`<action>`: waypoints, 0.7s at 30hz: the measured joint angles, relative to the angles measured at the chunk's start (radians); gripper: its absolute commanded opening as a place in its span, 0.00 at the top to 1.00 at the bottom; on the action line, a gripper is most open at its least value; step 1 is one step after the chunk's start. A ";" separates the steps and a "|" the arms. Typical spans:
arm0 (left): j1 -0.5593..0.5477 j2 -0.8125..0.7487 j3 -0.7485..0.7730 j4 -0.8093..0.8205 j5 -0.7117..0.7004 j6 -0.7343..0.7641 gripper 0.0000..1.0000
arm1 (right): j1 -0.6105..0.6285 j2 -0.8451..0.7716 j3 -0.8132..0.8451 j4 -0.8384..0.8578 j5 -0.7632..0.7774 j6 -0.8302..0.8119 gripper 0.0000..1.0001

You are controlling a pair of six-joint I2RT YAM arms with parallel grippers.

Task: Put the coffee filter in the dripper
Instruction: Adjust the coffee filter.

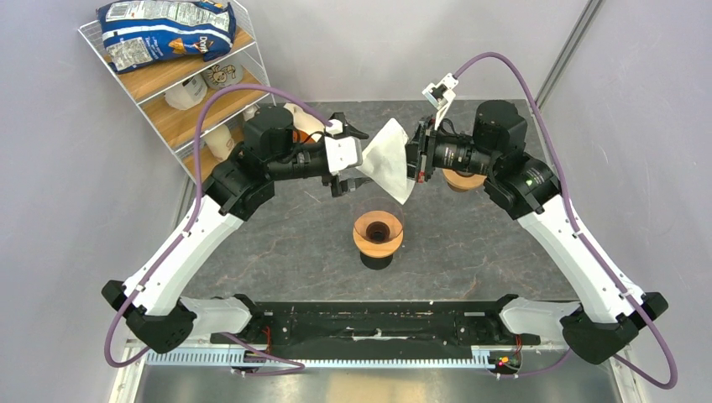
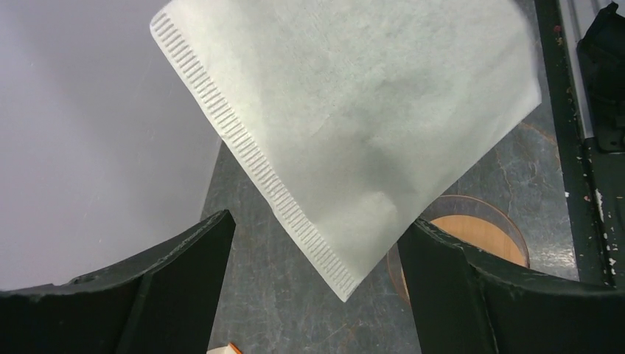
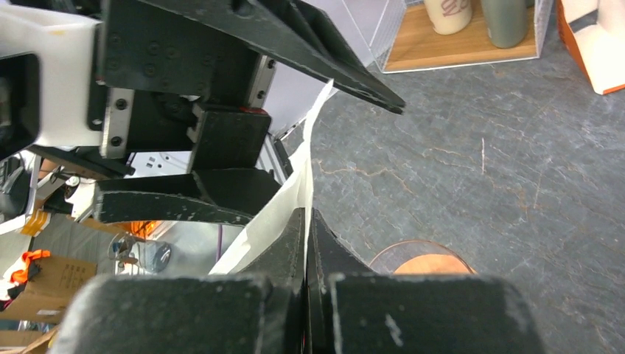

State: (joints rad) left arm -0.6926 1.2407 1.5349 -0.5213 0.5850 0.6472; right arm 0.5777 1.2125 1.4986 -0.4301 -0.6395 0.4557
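Note:
The coffee filter [image 1: 388, 159], a flat cream-white paper cone with a ribbed seam, hangs in the air between the two arms, above and behind the dripper [image 1: 378, 231]. My right gripper [image 1: 413, 165] is shut on its right edge; in the right wrist view the paper [image 3: 293, 193] is pinched between the closed fingers [image 3: 324, 243]. My left gripper [image 2: 315, 220] stands open, its fingers [image 2: 184, 280] wide apart on either side of the filter's pointed end [image 2: 354, 110] and not gripping it. The dripper, glass with a wooden collar [image 2: 479, 236], stands upright on a dark base.
A wire shelf [image 1: 180, 80] at the back left carries a chip bag [image 1: 164, 29] and bottles. An orange-and-white packet [image 3: 597, 44] lies behind the left arm. A second wooden ring [image 1: 460, 180] sits under the right arm. The black arm mount [image 1: 378, 323] runs along the near edge.

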 measured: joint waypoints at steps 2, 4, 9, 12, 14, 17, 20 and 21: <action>0.000 0.000 -0.004 -0.002 0.000 -0.007 0.20 | 0.000 -0.006 -0.007 0.011 -0.018 -0.002 1.00; 0.000 0.001 -0.004 0.000 0.002 -0.012 0.27 | 0.000 -0.011 -0.011 0.022 -0.030 -0.003 1.00; 0.000 0.000 -0.004 -0.001 0.027 -0.021 0.38 | 0.000 -0.014 -0.016 0.037 -0.044 -0.003 1.00; 0.000 0.000 -0.004 -0.001 0.048 -0.022 0.41 | 0.000 -0.015 -0.020 0.041 -0.045 -0.003 1.00; 0.000 -0.001 -0.004 0.000 0.057 -0.022 0.45 | 0.000 -0.016 -0.021 0.041 -0.045 -0.003 1.00; 0.000 -0.007 -0.007 0.002 0.071 -0.022 0.47 | 0.000 -0.021 -0.026 0.041 -0.041 -0.007 0.93; 0.000 -0.016 -0.011 0.010 0.077 -0.023 0.49 | 0.000 -0.023 -0.029 0.040 -0.037 -0.012 0.81; 0.000 -0.018 -0.011 0.014 0.080 -0.024 0.49 | 0.000 -0.023 -0.029 0.040 -0.037 -0.015 0.79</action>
State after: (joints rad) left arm -0.6926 1.2224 1.5238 -0.5068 0.6647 0.6235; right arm 0.5777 1.1896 1.4693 -0.3897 -0.6765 0.4408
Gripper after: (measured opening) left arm 0.522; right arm 0.152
